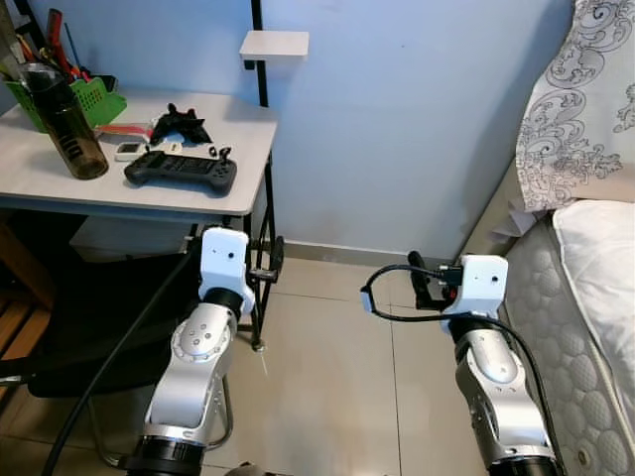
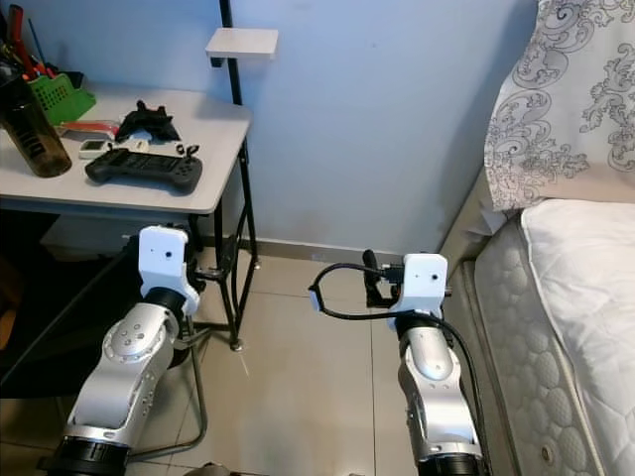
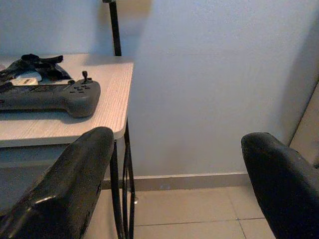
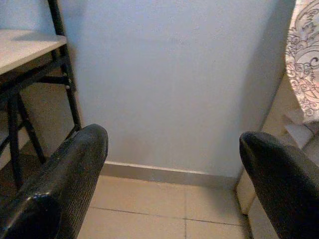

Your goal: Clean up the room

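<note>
Blue wall (image 1: 397, 119), tiled floor (image 1: 327, 397)

- No text, label, brand, number or sign can be read anywhere.
- The dark bottle (image 1: 69, 124) on the desk (image 1: 149, 193) carries pale markings, too small and blurred to read.
- The black game controller (image 1: 181, 171) shows no legible lettering.

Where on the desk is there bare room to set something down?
The desk's right edge past the game controller is bare, as is the front strip near the dark bottle. The back left is crowded around the green basket and black gamepad.
</note>
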